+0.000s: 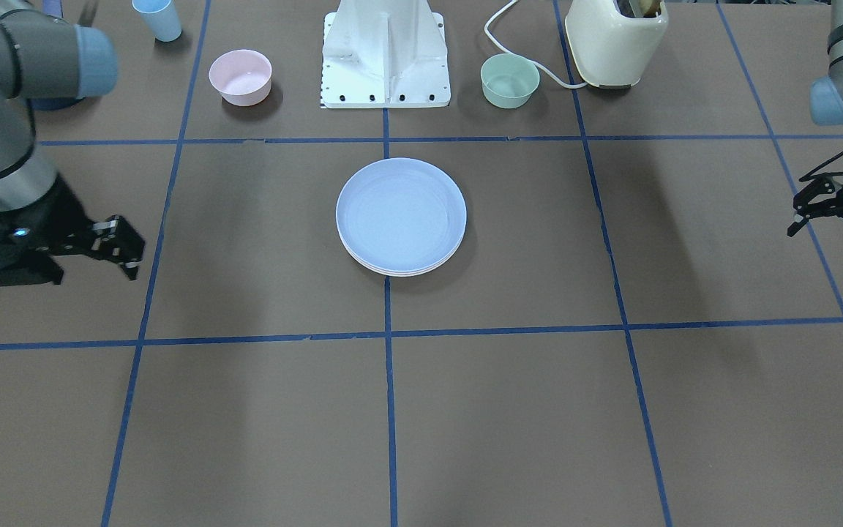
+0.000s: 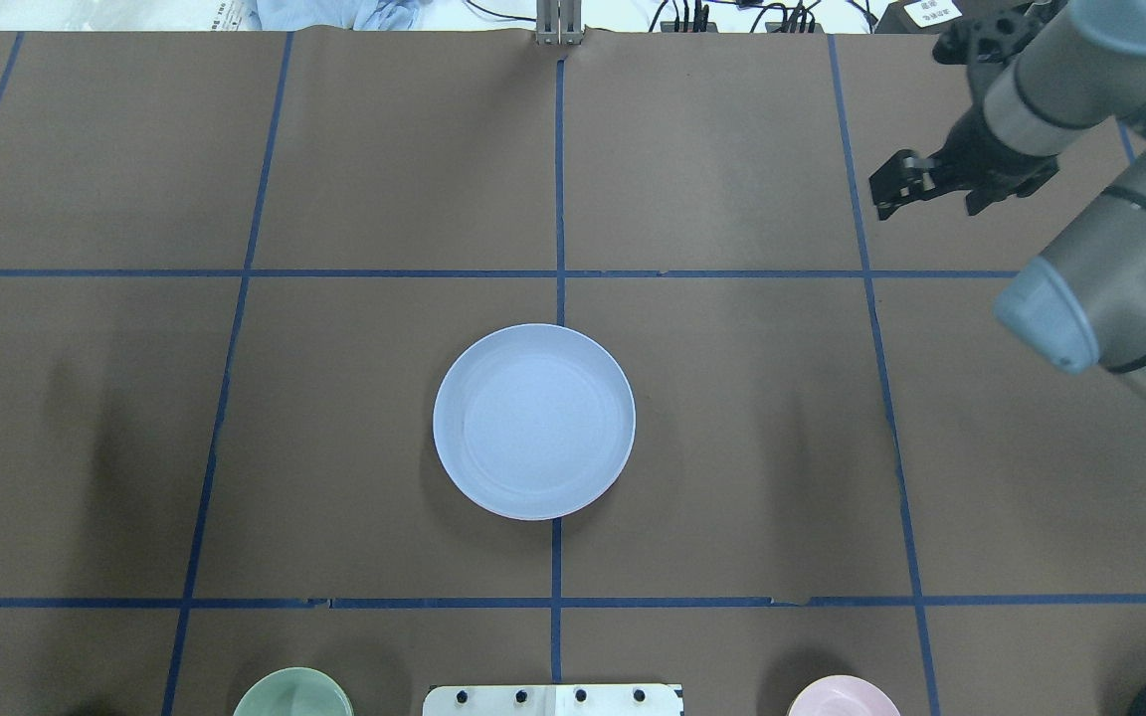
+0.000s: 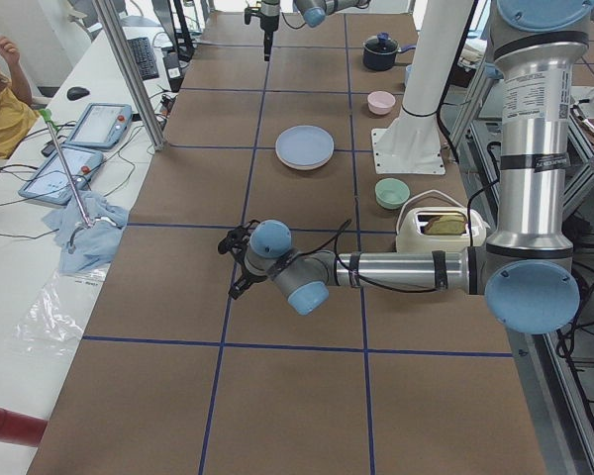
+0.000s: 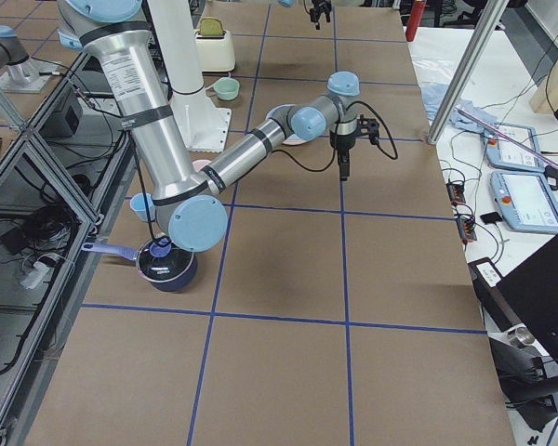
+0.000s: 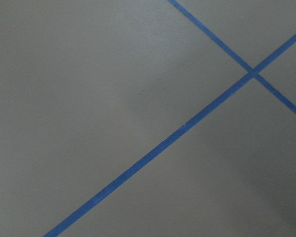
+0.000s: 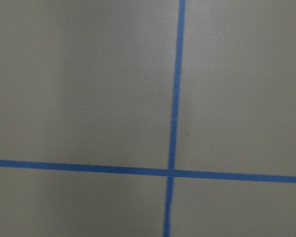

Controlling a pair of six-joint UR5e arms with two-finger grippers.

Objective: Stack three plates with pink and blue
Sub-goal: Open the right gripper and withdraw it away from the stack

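The right pincer (image 1: 131,256) hung open and empty just above the counter (image 1: 509,410). The left pincer (image 1: 825,244) gaped wide, empty too. Between them, well away from both, sat the plate stack (image 1: 401,216), blue uppermost.

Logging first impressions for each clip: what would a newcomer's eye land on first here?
The stack of plates at the centre of the table, a blue one on top, draws the eye first. The right gripper and the left gripper hang empty, well clear of it, at opposite ends.
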